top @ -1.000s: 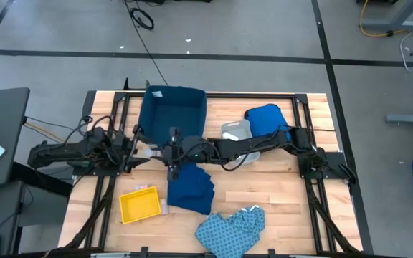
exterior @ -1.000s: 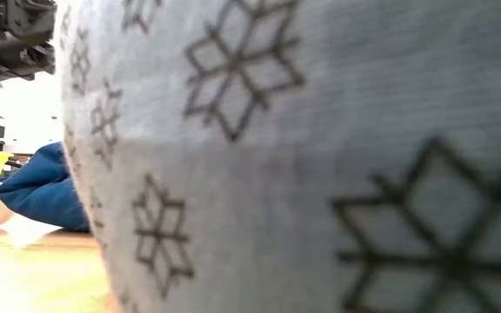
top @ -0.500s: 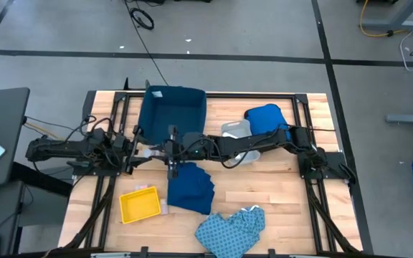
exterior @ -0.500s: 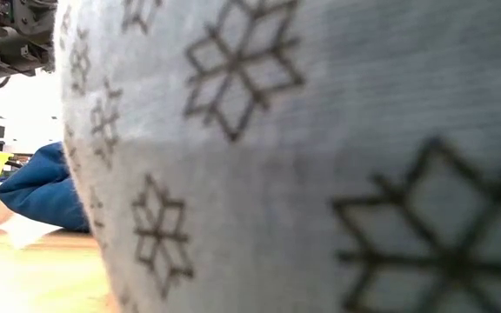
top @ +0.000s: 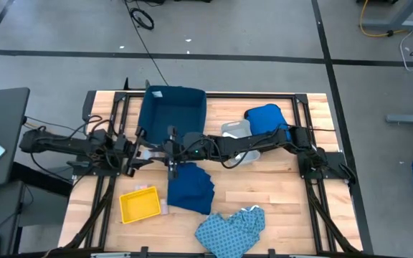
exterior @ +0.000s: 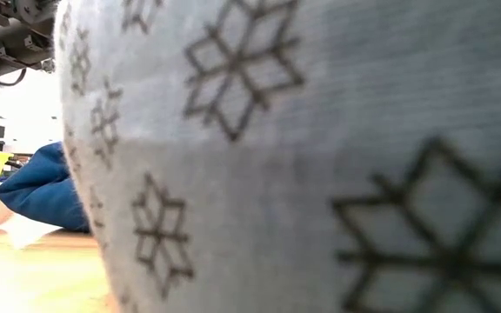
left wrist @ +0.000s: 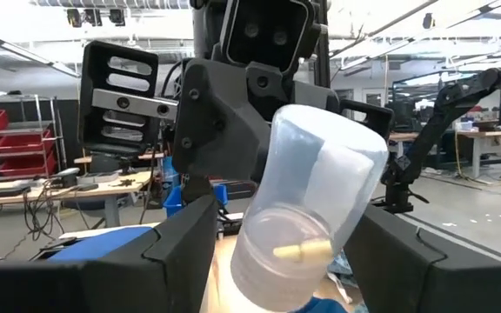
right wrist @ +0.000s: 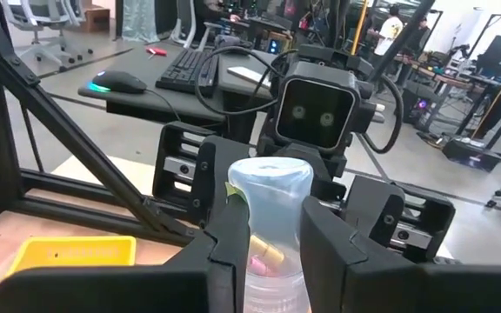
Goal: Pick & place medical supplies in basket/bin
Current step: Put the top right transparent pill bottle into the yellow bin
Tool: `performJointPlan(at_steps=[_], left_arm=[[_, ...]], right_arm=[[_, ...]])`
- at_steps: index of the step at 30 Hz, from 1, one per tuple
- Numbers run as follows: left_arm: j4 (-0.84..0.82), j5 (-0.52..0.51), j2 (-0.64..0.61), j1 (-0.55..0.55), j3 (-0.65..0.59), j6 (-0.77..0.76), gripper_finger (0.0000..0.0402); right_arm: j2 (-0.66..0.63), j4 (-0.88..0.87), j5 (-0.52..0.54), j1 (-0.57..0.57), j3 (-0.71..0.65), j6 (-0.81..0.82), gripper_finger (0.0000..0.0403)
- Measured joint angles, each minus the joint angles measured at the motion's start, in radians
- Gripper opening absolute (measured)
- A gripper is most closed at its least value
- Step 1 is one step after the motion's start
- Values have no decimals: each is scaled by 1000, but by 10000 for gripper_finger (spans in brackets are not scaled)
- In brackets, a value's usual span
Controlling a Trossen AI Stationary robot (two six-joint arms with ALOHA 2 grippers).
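Over the middle of the bench (top: 278, 186), just near of the navy bin (top: 172, 109), the left hand (top: 149, 153) and right hand (top: 168, 152) meet, both gripping one clear bottle (right wrist: 270, 209), seemingly a handover so it can reach a container.

We see a light wooden table (top: 278, 179) carrying a large square navy soft-walled bin (top: 172, 107), small grey plastic tray (top: 235, 130), bright royal-blue puffy bundle (top: 265, 118), dark navy cloth garment (top: 191, 188), small yellow plastic tray (top: 139, 204), light blue patterned garment (top: 231, 229).
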Motion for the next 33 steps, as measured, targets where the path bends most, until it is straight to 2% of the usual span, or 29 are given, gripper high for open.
performJointPlan(at_steps=[5,11,20,25,33], left_arm=[[52,-39,63,-1,0,1,219],[116,-42,114,-1,1,22,156],[124,-45,124,-1,1,31,155],[119,-47,125,-1,1,30,155],[115,-34,125,-1,0,17,155]], right_arm=[[0,-4,3,-2,0,0,75],[0,-1,6,-2,0,20,70],[0,-6,3,-2,0,23,66],[0,-13,8,-1,0,22,94],[0,-17,28,1,0,-26,160]])
